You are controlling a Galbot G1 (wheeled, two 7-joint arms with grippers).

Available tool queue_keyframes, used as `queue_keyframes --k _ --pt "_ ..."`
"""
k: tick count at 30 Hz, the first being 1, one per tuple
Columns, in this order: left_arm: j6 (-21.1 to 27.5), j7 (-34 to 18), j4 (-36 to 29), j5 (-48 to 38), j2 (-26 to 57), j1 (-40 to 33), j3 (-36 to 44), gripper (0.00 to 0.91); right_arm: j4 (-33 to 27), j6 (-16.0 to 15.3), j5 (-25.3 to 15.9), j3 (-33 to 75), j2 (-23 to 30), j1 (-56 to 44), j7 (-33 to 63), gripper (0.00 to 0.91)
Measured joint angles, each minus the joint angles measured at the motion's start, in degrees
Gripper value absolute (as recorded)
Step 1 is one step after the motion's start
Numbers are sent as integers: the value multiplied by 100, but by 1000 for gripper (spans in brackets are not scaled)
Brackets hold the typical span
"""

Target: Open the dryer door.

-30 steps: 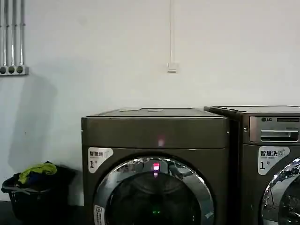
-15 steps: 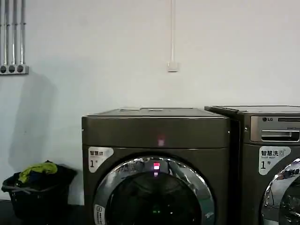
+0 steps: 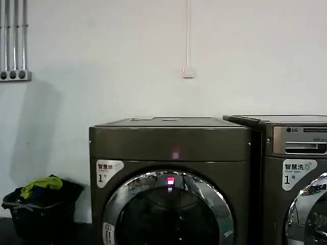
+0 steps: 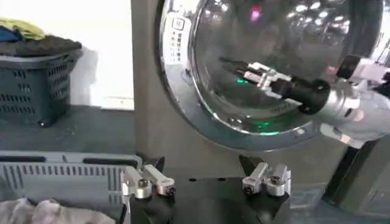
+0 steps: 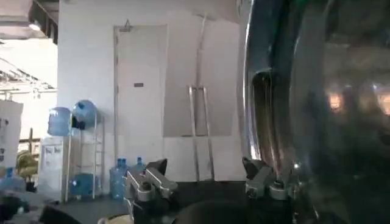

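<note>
The dryer (image 3: 168,153) stands against the white wall, centred in the head view, with a white sticker (image 3: 107,171) marked 1 on its upper front at the left. The door (image 3: 168,209), chrome-rimmed with dark glass, sits shut and flush in the front panel; a small red light (image 3: 170,180) glows at the top of the rim. A second machine (image 3: 296,168) with a silver drawer panel stands just beside the dryer, a narrow gap between them, on the robot's right. A dark laundry basket (image 3: 38,214) holding yellow and dark clothes rests on the floor to the left, near the wall. In the left wrist view, the left pincer (image 4: 206,182) is released, its fingers spread wide, and hangs low in front of the door (image 4: 262,67), apart from it; a grey basket (image 4: 67,176) with white cloth lies just beside it. The same view shows the right arm (image 4: 341,100) reaching across the glass, mirrored in it. In the right wrist view, the right pincer (image 5: 207,181) is also released, its fingers apart, and sits close against the chrome rim (image 5: 256,109) at the door's edge; whether a finger touches the rim cannot be told.
</note>
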Motion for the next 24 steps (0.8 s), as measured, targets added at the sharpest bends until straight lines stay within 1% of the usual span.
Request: queue_keyframes --k 3,7,11,16,19,22,24 --pt "0 3 -34 34 -10 60 2 907 -471 -51 84 -539 290 572 -203 907" --pt "0 32 -32 -13 -24 140 30 907 -1044 -42 179 -1106 651 1143 -401 907" --pt "0 69 -11 -81 -23 141 75 907 -1636 17 463 -1561 1035 1619 -709 907" --pt "0 91 -39 -85 -28 154 152 907 -2355 -15 916 -2077 1473 2128 -1118 907" --pt "0 104 -115 -84 -18 214 163 907 -2724 -42 939 -2319 1709 2391 -1263 907" --pt "0 122 -174 -88 -8 282 161 907 -3091 -264 989 -2497 1929 2624 -1497 907" --pt "0 123 -204 -94 -13 314 162 907 -3371 -284 955 -2594 2099 2789 -1561 907"
